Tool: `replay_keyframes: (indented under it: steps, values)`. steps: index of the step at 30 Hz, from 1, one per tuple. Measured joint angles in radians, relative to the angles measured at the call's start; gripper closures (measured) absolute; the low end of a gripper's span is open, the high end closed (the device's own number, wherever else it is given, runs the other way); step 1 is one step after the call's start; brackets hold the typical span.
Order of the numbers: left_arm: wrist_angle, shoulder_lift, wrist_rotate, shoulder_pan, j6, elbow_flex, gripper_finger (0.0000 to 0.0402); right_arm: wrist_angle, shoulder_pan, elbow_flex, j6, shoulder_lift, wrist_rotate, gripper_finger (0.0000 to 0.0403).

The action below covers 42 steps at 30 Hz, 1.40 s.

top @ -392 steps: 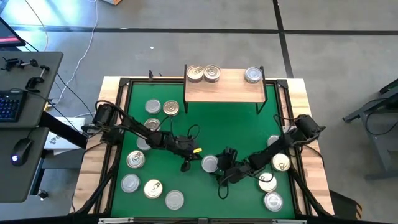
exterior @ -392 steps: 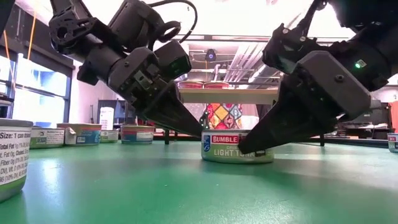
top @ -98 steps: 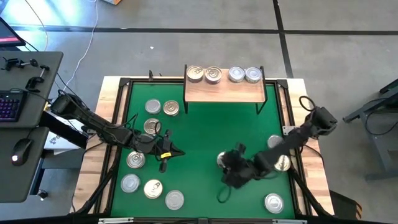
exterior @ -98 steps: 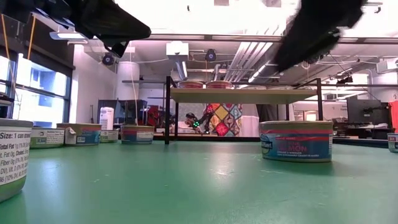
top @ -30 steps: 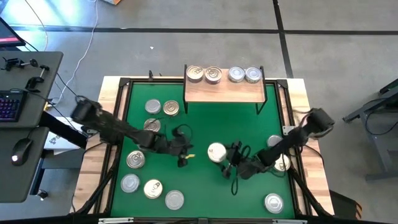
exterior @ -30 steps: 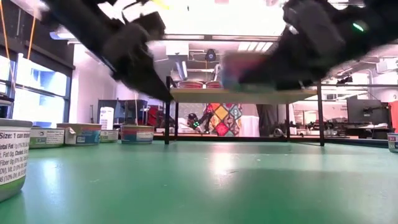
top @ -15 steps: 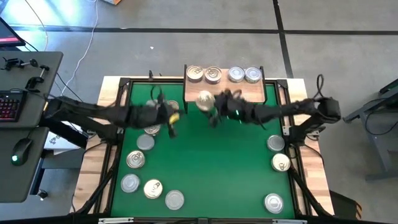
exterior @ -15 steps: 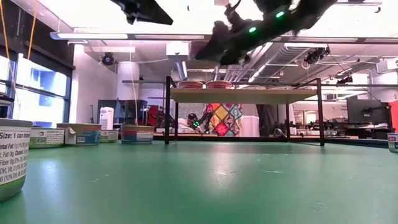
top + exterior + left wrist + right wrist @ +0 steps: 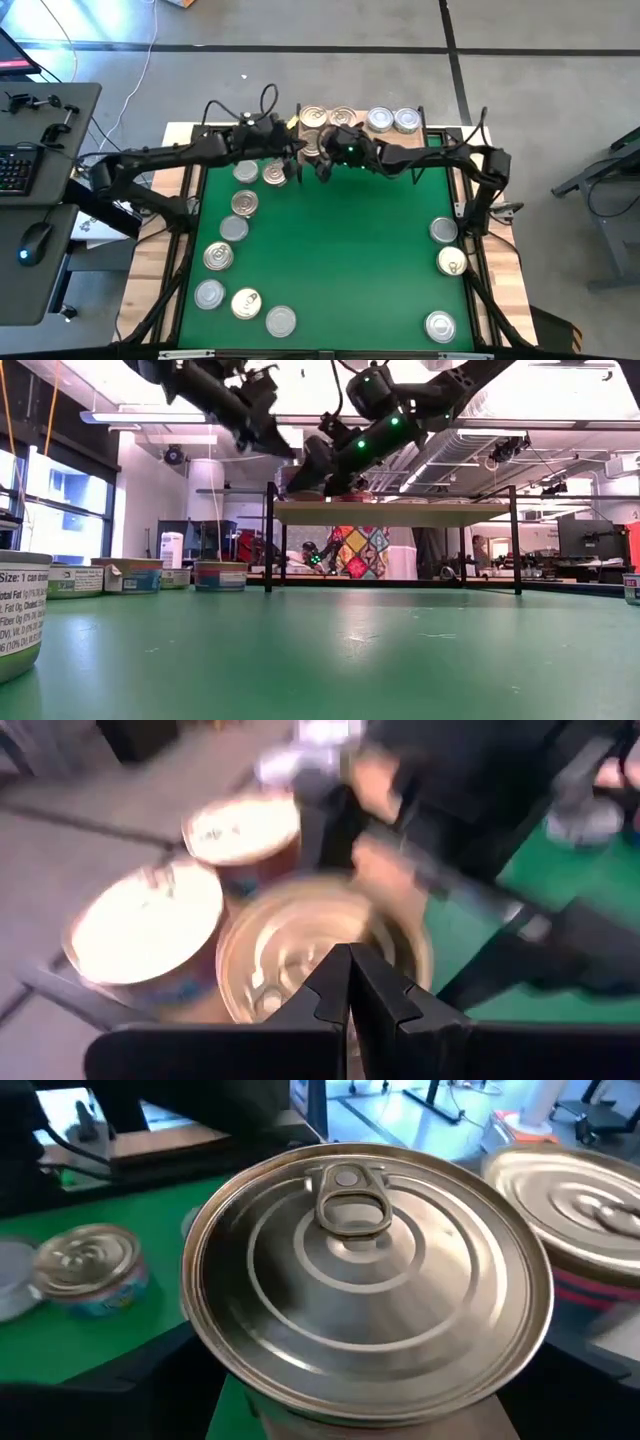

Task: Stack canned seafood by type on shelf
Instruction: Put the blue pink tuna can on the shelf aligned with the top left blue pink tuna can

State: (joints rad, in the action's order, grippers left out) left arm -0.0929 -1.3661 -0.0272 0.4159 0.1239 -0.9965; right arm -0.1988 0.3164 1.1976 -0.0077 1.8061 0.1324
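shelf (image 9: 385,143): tins (image 9: 393,120) on top | green mat (image 9: 350,250): loose tins

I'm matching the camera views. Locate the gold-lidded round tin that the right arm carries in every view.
High view: gold-lidded round metal tin at the light wooden shelf's front left corner, beside the right gripper.
Low view: not visible, hidden by the arms above the shelf's left end.
Left wrist view: probably the blurred gold lid mid-picture.
Right wrist view: fills the middle.
Shared landmark: the shelf.
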Motion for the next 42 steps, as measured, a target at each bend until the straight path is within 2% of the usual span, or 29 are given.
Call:
replay_keyframes:
  steps: [8,18,23,29,35,42]
  values:
    - [0.057,-0.124,0.076,0.076,-0.026,-0.003,0.0402,0.040,0.002,-0.002,0.010,0.005,-0.003,0.0018]
    - [0.043,-0.155,0.108,0.112,-0.052,-0.005,0.0402,0.088,0.018,0.002,0.014,0.000,-0.012,0.0016]
    - [0.029,-0.156,0.108,0.113,-0.052,-0.005,0.0402,0.130,0.017,0.003,0.010,-0.012,-0.015,0.0016]
    - [0.007,-0.155,0.058,0.117,-0.049,-0.003,0.0402,0.272,0.016,0.002,0.000,-0.064,-0.009,0.0016]
    - [0.014,-0.155,0.040,0.116,-0.052,-0.002,0.0402,0.399,0.008,0.000,0.007,-0.118,0.041,0.0015]
    - [-0.004,-0.147,0.031,0.108,-0.052,-0.026,0.0402,0.457,-0.059,0.000,0.007,-0.201,0.173,0.0015]
